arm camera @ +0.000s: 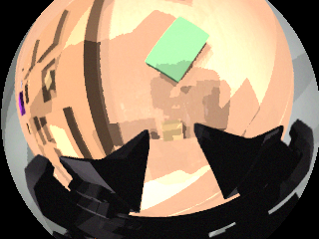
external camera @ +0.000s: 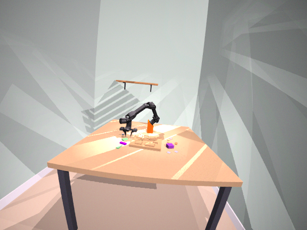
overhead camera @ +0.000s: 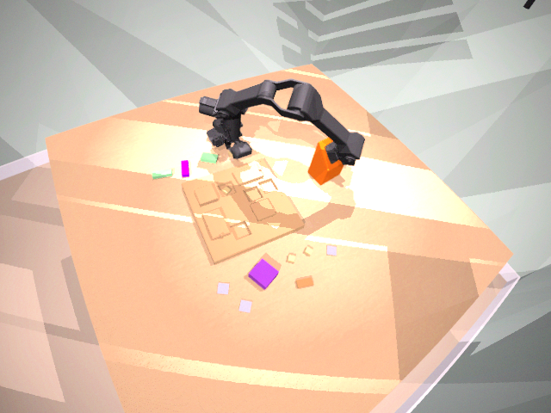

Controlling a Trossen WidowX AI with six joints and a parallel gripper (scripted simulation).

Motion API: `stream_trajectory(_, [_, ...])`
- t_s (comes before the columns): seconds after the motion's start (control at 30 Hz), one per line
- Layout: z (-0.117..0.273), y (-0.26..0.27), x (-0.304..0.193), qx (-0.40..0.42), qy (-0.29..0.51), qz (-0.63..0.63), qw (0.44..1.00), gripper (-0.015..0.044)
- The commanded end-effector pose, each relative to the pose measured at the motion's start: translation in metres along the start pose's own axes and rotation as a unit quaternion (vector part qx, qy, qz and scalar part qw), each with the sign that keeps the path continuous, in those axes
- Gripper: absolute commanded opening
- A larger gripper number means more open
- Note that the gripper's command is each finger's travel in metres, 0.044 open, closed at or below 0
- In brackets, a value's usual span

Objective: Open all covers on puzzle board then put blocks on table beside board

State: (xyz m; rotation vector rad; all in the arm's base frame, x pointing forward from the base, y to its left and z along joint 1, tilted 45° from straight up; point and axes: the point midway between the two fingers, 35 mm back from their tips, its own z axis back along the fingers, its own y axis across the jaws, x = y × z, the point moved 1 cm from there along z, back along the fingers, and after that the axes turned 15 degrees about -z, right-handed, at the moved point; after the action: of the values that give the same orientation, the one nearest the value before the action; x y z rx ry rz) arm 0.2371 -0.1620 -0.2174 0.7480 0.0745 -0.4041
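Note:
The tan puzzle board (overhead camera: 271, 227) (external camera: 146, 147) (arm camera: 75, 75) has several square wells and raised tan plates; covers are hard to tell from board. A pale shape (overhead camera: 225, 189) (arm camera: 49, 80) shows in a small well; I cannot tell if it is a block. My gripper (overhead camera: 227, 146) (external camera: 128, 136) (arm camera: 171, 130) is open, low over the table beyond the board's far left edge. A small tan block (arm camera: 172, 132) lies between the spread fingertips, with gaps on both sides. A green block (overhead camera: 208, 157) (external camera: 124, 139) (arm camera: 176, 49) lies close by.
A magenta block (overhead camera: 185, 168) (external camera: 123, 143) and another green block (overhead camera: 162, 174) (external camera: 119, 146) lie left of the board. A purple block (overhead camera: 263, 274) (external camera: 170, 145), an orange block (overhead camera: 305, 281) (external camera: 176, 143) and several small pieces lie on the opposite side. A tall orange object (overhead camera: 324, 164) (external camera: 149, 127) stands by the arm.

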Motion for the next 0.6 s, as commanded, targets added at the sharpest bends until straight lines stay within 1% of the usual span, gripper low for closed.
stream_trajectory(0.0, [0.001, 0.0, 0.0, 0.0, -0.001, 0.0, 1.0, 0.0342])
stream_trajectory(0.13, [0.003, 0.0, 0.001, 0.0, -0.001, 0.0, 1.0, 0.044])
stream_trajectory(0.57, [0.043, -0.001, 0.002, -0.001, 0.0, -0.002, 1.0, 0.044])
